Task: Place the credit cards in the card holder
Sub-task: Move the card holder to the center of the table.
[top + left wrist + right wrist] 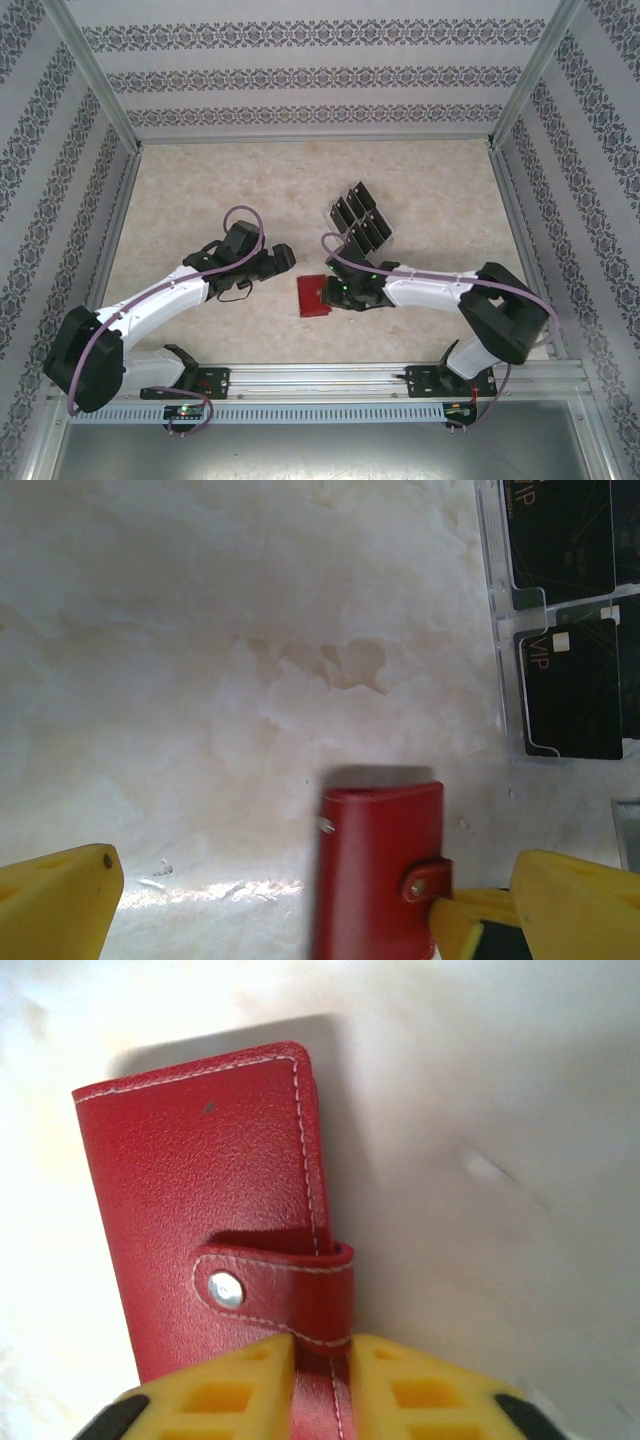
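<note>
I see the pale, marble-patterned table (pixel 200 190) running between the patterned walls, with both white arms reaching inward from the near rail: the left arm (pixel 160 295) and the right arm (pixel 440 288).

Towards the middle of the table stands the clear plastic tiered rack (pixel 362 220). It holds the thin black rectangular credit cards (pixel 570 695), which sit in rows and carry small light marks.

The left gripper (pixel 278 258) hangs just left of the wallet, released. In its wrist view its yellow fingers (pixel 60 900) are spread wide with nothing between them.

The right gripper (pixel 320 1390) is clenched, its two yellow fingers pinching one edge of the small, rectangular, red leather-like card holder (pixel 200 1190).

The card holder lies flat on the table between the two grippers, just on the near side of the rack. It is folded closed, with its red snap tab (pixel 270 1285) wrapped over the edge and fastened by a silver stud (pixel 226 1289).
</note>
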Controlling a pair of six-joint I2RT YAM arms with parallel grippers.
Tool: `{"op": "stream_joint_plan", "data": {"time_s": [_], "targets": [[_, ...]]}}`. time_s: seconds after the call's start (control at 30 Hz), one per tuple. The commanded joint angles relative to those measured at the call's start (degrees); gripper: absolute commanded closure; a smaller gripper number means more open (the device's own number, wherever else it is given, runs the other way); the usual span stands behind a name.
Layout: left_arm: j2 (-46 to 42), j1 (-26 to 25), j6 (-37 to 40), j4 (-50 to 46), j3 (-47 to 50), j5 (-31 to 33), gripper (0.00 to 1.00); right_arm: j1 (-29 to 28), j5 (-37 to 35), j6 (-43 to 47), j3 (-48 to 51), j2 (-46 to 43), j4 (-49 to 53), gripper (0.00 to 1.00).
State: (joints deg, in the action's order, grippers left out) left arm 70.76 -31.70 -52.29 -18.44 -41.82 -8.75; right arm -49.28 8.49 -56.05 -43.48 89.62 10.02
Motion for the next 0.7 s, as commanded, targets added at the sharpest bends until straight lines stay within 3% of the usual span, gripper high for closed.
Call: {"op": "stream_joint_plan", "data": {"time_s": [0.0,0.1,0.27,0.3,0.47,0.67], "targets": [[0.32,1.08,-0.62,2.36,0.48,-0.54,0.00,-0.25,-0.43,-0.03,-4.53,3.63,-1.52,0.89],[1.01,1.40,-0.62,2.90,0.54,-0.70,0.00,-0.20,0.15,0.46,-6.31,6.12,-1.71,1.00],[2.33,1.99,0.80,2.95,0.45,0.43,0.00,-0.02,0.41,0.96,-6.53,6.04,-1.80,1.00],[2.71,2.17,1.46,2.57,0.30,0.55,0.00,-0.06,0.72,1.45,-6.53,5.58,-1.61,0.96],[2.61,2.72,3.16,0.80,-0.54,1.30,0.00,-0.21,-0.11,2.34,-5.87,2.09,0.19,0.54],[2.35,5.11,2.37,2.43,0.75,-0.15,0.00,-0.23,-1.44,3.58,-8.21,3.37,3.16,0.45]]}}
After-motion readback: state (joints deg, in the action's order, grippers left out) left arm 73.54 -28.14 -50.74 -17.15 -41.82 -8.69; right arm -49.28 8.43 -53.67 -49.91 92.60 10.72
